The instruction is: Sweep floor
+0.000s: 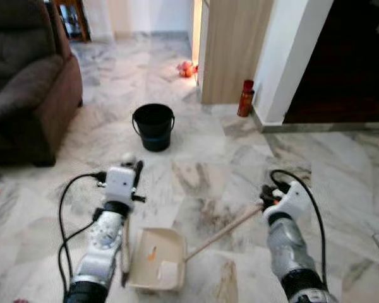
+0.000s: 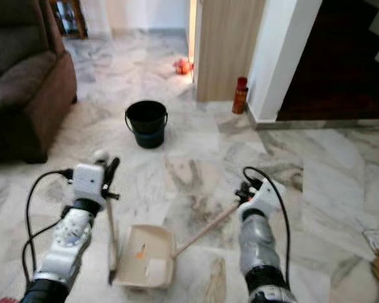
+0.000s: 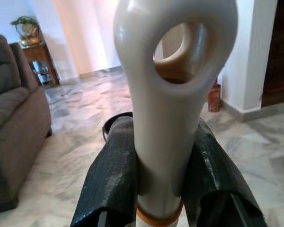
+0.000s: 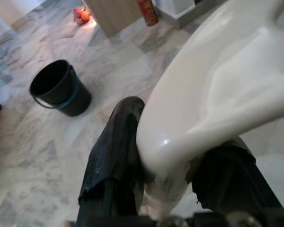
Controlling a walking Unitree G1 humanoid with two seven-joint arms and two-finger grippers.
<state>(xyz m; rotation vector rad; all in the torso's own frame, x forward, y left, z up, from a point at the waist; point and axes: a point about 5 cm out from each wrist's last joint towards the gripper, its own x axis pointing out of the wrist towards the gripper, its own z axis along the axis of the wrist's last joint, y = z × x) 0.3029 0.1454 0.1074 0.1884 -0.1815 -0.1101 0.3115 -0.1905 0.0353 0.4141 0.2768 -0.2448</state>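
Note:
My left gripper (image 1: 132,174) is shut on the top of a cream brush handle (image 3: 166,118) with a hanging hole. The brush stands nearly upright, its lower end (image 1: 124,275) on the floor beside the dustpan. The cream dustpan (image 1: 156,259) lies on the marble floor between my arms, with an orange scrap (image 1: 151,254) and a white scrap (image 1: 167,271) inside. Its long handle (image 1: 221,233) slants up to my right gripper (image 1: 269,199), which is shut on the handle's cream end (image 4: 213,104). A black bucket (image 1: 153,126) stands upright on the floor farther ahead.
A brown sofa (image 1: 25,82) fills the far left. A wooden cabinet (image 1: 230,50) and a white wall corner stand ahead, with a red bottle (image 1: 246,98) at their foot and an orange object (image 1: 186,68) behind. A dark stairway (image 1: 347,63) opens at the right.

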